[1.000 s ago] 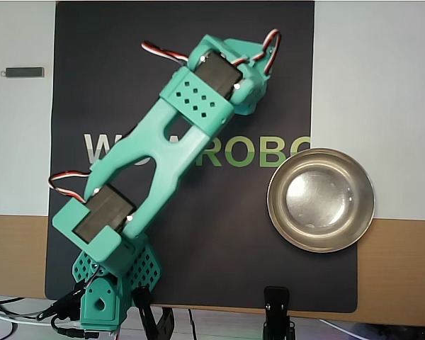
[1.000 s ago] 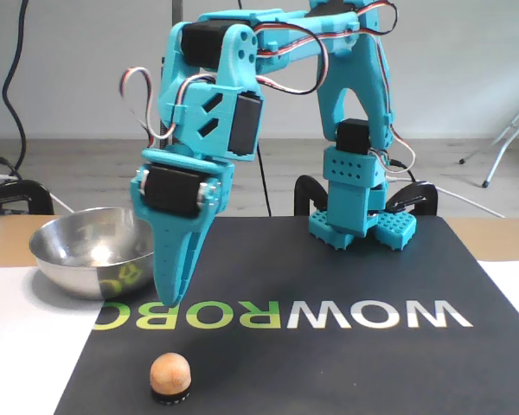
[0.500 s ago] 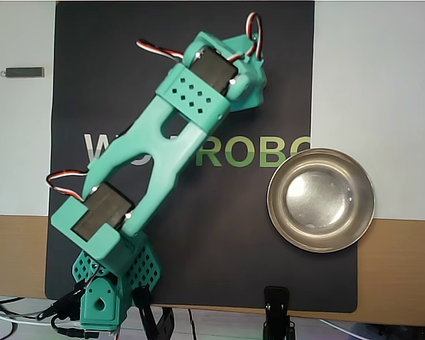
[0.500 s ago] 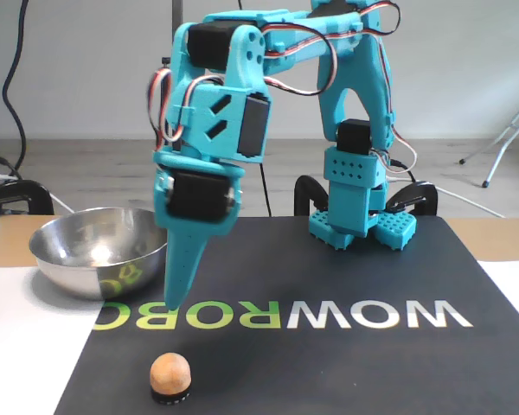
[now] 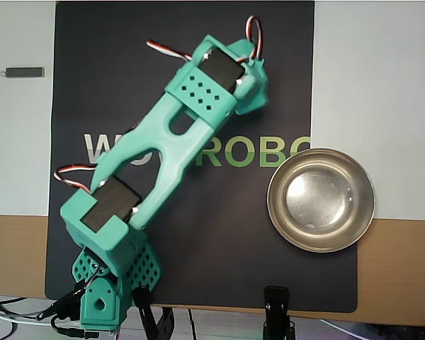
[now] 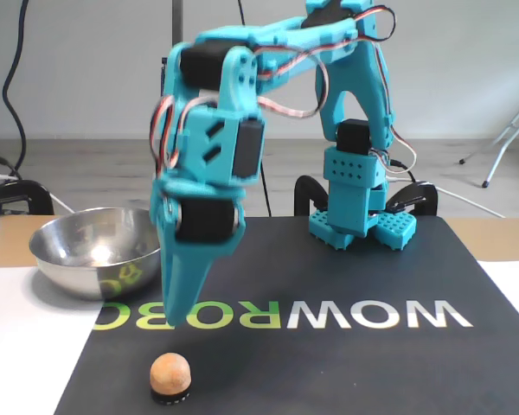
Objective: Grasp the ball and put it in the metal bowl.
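Arm (image 6: 199,199) poised above ball (image 6: 170,373) for pickup; ball on black ring, untouched. Jaws look closed, empty. Bowl (image 6: 86,255) waits nearby.

The metal bowl (image 5: 321,200) is shiny steel, smooth like a mirror, and light bounces off it. The ball (image 6: 170,373) is dull peach-orange and looks a bit rough, not shiny. The arm (image 5: 177,134) is teal plastic, smooth and matt, with black motor blocks. The mat (image 5: 269,85) is black, flat and dull. The table edge (image 5: 400,269) looks like light wood.
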Controlling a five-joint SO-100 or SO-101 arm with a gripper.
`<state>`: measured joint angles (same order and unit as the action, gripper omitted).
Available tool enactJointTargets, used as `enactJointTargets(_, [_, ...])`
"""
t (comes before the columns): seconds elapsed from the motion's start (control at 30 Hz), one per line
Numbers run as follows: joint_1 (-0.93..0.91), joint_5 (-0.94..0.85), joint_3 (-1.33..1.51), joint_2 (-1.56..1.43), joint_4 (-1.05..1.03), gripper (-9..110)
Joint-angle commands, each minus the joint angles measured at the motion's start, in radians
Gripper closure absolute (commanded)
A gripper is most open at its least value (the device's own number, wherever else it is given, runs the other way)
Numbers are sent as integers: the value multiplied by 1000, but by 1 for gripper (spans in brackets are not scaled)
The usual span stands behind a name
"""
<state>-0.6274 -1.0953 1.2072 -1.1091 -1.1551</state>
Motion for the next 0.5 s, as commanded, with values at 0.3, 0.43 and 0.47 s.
enactJointTargets(0.3, [23, -6, -44, -17, 11, 101])
enactJointTargets(0.43, [25, -6, -44, -20, 11, 101])
enactJointTargets(0.47, [25, -6, -44, -21, 11, 101])
